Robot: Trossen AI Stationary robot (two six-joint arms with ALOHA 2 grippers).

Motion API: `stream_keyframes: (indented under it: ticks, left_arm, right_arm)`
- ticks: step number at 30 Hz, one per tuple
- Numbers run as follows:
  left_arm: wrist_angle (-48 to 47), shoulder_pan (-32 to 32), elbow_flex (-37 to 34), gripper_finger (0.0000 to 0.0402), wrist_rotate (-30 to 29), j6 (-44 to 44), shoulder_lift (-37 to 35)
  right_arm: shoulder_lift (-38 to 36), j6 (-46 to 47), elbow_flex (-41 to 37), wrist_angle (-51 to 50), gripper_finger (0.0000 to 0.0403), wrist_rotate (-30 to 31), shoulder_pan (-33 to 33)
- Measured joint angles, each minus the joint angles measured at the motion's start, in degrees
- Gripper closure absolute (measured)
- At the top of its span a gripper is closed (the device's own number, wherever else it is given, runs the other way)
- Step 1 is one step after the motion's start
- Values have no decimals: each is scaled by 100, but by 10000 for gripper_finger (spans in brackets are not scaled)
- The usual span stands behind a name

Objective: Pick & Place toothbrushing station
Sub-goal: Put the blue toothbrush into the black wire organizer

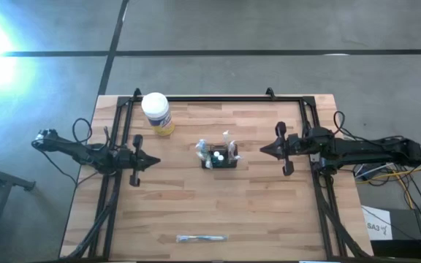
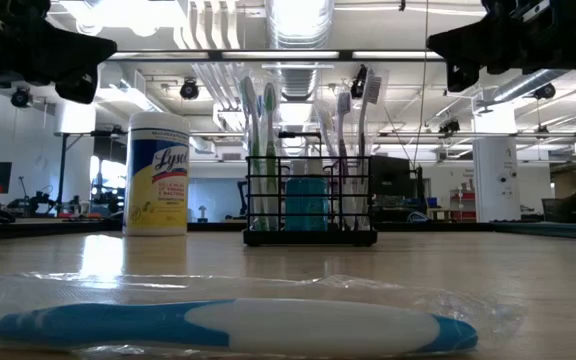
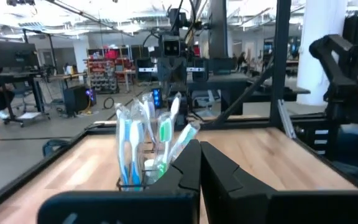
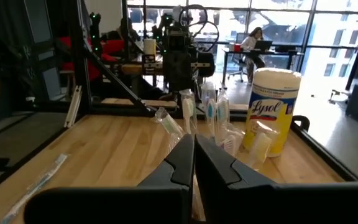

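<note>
The toothbrushing station (image 1: 219, 158), a small black wire caddy (image 2: 310, 205) holding several wrapped toothbrushes, stands on its base at the middle of the wooden table. My left gripper (image 1: 154, 162) hovers shut to the caddy's left, pointing level at it, with nothing between its fingers (image 3: 191, 168). On the caddy's right, my right gripper (image 1: 263, 150) is shut too and points level at the caddy; its fingers (image 4: 188, 158) hold nothing. Both grippers stand well apart from the caddy.
A white-lidded wipes jar with a yellow label (image 1: 157, 113) stands at the far left of the table. One wrapped blue-and-white toothbrush (image 1: 202, 238) lies flat near the front edge. A black frame (image 1: 218, 97) runs round the table's far and side edges.
</note>
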Motion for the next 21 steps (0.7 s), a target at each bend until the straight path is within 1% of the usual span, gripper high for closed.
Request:
stream_keyframes:
  ticks: [6, 10, 13, 16, 19, 21]
  left_arm:
    - [-207, 0, -152, 398, 329, -210, -50]
    - [-205, 0, -168, 398, 341, -288, -50]
    - [-185, 0, -168, 398, 339, -289, -52]
    - [-184, 2, -168, 393, 296, -231, -50]
    - [-159, 2, -168, 389, 189, -226, -67]
    - [-143, 4, -168, 388, 100, -227, -93]
  right_arm:
    - [342, 309, 0, 14, 394, 12, 2]
    - [499, 376, 0, 94, 394, 16, 2]
    - [586, 826, 96, 228, 394, 57, 50]
    - [665, 1102, 544, -477, 394, 447, 257]
    - [896, 963, 1068, -1342, 394, 1124, 722]
    - [1103, 846, 1454, -1686, 394, 1466, 1096]
